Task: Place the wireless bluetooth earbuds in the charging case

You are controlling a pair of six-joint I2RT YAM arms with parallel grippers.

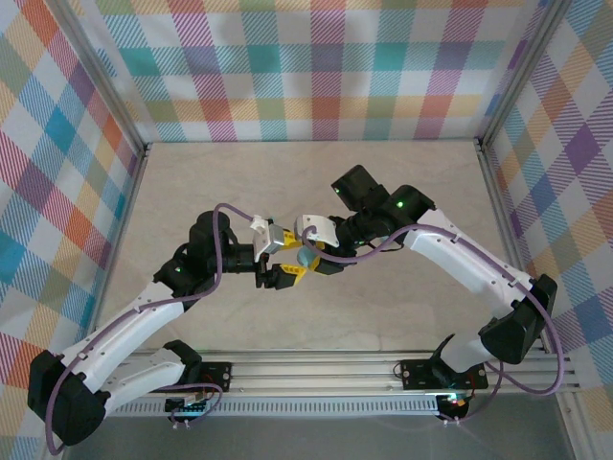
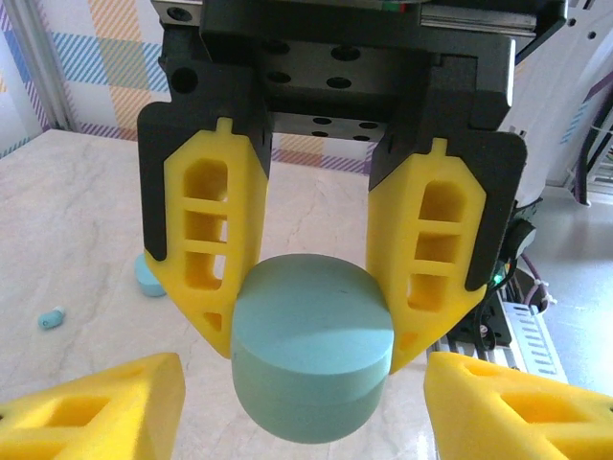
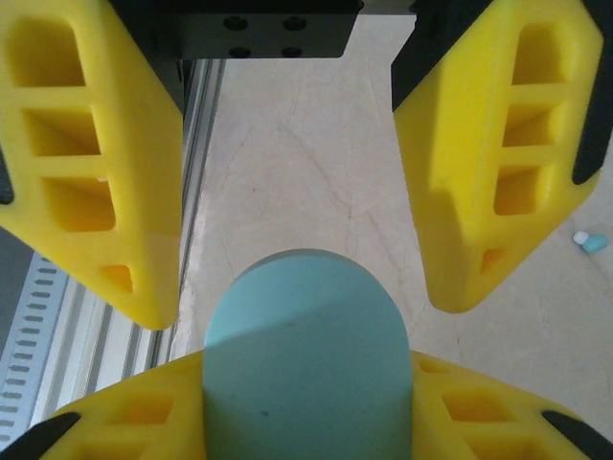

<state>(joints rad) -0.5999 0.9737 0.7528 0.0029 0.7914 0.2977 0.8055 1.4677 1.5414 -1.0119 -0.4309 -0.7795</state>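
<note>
The charging case [image 2: 311,355] is held up over the middle of the tabletop [image 1: 316,182]. It is pinched between the 2 yellow fingers of the right claw [image 2: 316,343]. It is a round teal lump, and its flat face is turned up toward the left wrist camera. The left claw [image 3: 305,305] is set right across from it. Its fingers are spread wide, 1 on each side of the case, with a gap on both sides.

1 tiny blue earbud [image 2: 52,317] is seen lying flat on the tabletop, off to the side, its long side nearly level. In the right wrist view, an earbud with a white end [image 3: 594,241] is seen by the right edge. A teal round thing [image 2: 147,278] is half hidden behind a finger. Bare tabletop is seen all around the claws, up to the checked walls [image 1: 316,67] and the metal rail [image 1: 316,369].
</note>
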